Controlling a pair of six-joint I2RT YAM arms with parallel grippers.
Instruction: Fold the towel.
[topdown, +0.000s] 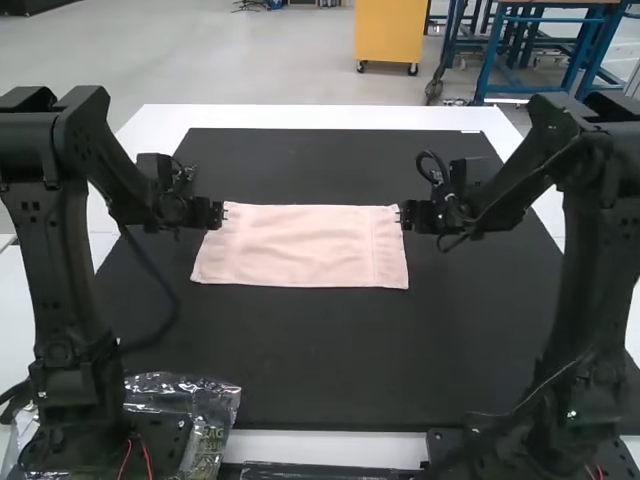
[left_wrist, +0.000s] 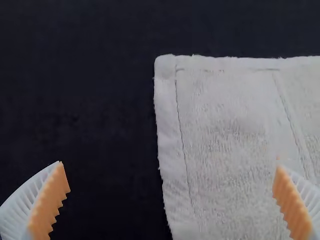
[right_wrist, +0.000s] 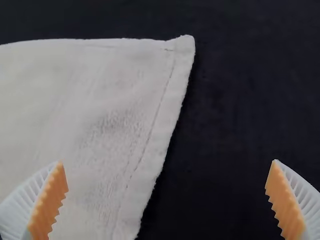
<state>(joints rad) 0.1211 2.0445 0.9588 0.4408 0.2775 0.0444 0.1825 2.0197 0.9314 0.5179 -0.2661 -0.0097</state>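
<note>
The towel (topdown: 302, 248) lies spread flat on the mat (topdown: 330, 355), its near edge on this side of both tools. Farther off, by its far corners, the left tool (left_wrist: 169, 165) and right tool (right_wrist: 168, 162) stand spread astride its sides, pinching nothing. The step looks like gripping those corners for a fold. Best lower both together until the tips skim the mat, pinch only a little cloth, then lift level with light, equal pull so the edges land square.

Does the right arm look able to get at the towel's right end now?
Probably yes: the open right gripper is close to the right end of the towel, with nothing visible between them.
</note>
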